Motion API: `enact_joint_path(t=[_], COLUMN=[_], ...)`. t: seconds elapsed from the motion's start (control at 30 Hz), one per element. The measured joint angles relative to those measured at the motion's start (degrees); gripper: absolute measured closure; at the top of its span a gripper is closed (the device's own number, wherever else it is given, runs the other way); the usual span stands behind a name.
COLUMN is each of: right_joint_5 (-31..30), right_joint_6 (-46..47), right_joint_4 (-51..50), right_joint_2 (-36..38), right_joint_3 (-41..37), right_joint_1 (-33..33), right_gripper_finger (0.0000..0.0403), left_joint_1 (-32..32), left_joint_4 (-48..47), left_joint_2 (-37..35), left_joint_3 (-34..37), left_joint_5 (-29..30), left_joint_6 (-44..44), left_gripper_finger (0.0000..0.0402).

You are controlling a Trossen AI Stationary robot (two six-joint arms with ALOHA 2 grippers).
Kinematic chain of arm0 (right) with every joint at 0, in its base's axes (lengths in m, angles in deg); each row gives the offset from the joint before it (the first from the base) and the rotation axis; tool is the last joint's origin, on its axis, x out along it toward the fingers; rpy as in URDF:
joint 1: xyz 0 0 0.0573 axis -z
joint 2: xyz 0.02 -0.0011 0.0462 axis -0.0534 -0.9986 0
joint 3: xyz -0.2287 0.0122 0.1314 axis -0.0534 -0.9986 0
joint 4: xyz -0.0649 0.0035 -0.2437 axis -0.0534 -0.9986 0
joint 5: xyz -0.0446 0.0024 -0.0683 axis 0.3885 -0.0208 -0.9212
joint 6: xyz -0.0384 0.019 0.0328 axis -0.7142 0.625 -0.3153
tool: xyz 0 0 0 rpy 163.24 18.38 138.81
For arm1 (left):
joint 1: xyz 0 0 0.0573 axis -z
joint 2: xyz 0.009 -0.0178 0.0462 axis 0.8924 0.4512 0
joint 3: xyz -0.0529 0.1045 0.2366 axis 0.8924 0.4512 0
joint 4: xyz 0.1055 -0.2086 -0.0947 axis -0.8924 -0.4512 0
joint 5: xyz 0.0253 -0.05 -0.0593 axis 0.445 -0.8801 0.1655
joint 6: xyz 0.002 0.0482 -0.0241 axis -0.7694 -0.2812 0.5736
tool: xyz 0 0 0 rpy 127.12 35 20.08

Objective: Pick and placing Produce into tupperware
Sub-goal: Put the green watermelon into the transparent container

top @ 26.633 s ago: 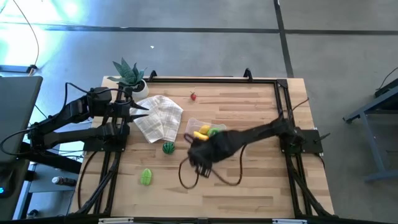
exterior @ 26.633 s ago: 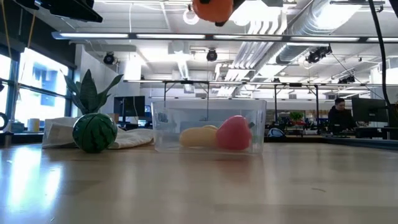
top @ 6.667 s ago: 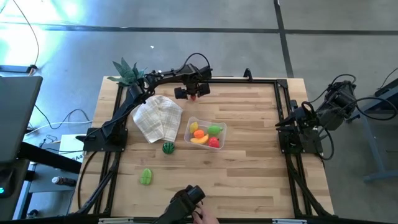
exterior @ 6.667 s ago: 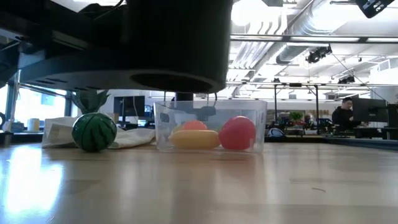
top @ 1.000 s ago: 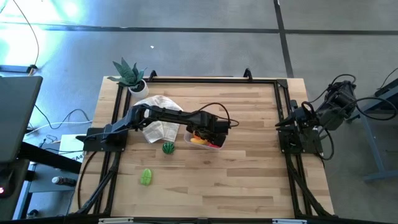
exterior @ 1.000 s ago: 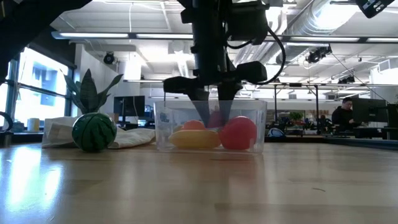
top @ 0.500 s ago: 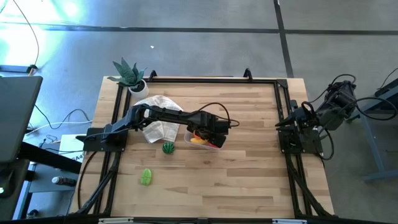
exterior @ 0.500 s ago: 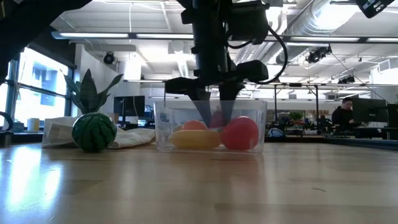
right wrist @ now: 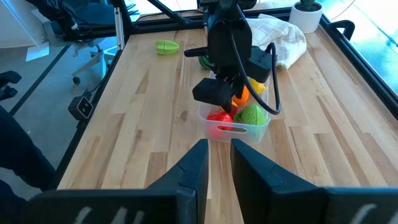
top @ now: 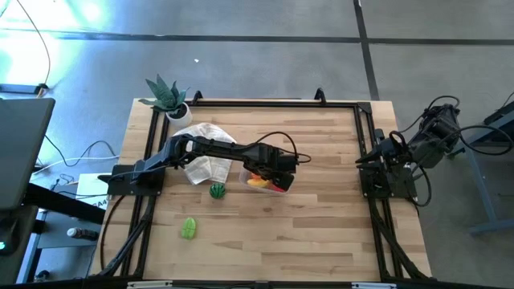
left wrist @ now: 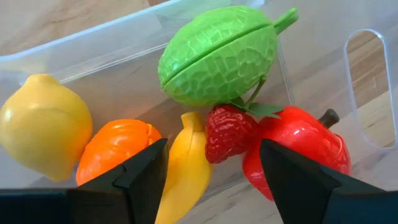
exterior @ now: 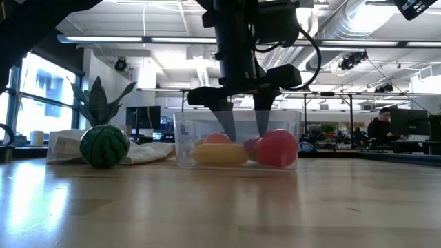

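The clear tupperware (top: 280, 186) stands mid-table and holds a lemon (left wrist: 43, 124), an orange (left wrist: 118, 146), a banana (left wrist: 186, 171), a strawberry (left wrist: 230, 132), a red fruit (left wrist: 298, 146) and a green fruit (left wrist: 217, 56). My left gripper (exterior: 244, 134) stands open with its fingers pointing down inside the tupperware, one on either side of the strawberry, which lies loose between banana and red fruit. My right gripper (right wrist: 219, 165) is slightly open and parked above the table's right edge (top: 377, 156).
A toy watermelon (top: 217, 190) lies on the table left of the tupperware, and a green vegetable (top: 189, 228) lies nearer the front edge. A checked cloth (top: 205, 152) and a potted plant (top: 166, 95) are at the far left. The right half is bare wood.
My left gripper has opened over the tupperware and let go of the strawberry, which now lies among the other fruit. The tupperware with its fruit has shifted a little toward the table's right edge.
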Motion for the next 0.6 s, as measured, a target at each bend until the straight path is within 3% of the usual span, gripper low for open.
enact_joint_path(t=[0.23,0.6], right_joint_5=[0.0,0.0], right_joint_6=[0.0,0.0], right_joint_4=[-0.01,-0.01], right_joint_2=[0.0,0.0], right_joint_3=[0.0,0.0], right_joint_1=[-0.02,0.0], right_gripper_finger=[0.0345,0.0345], left_joint_1=[0.02,0.52], left_joint_4=[-3.46,-16.44], left_joint_2=[0.0,-0.04], left_joint_3=[-3.62,-15.41], left_joint_5=[-0.41,6.82], left_joint_6=[-1.91,-4.08], left_gripper_finger=[0.0162,0.0181])
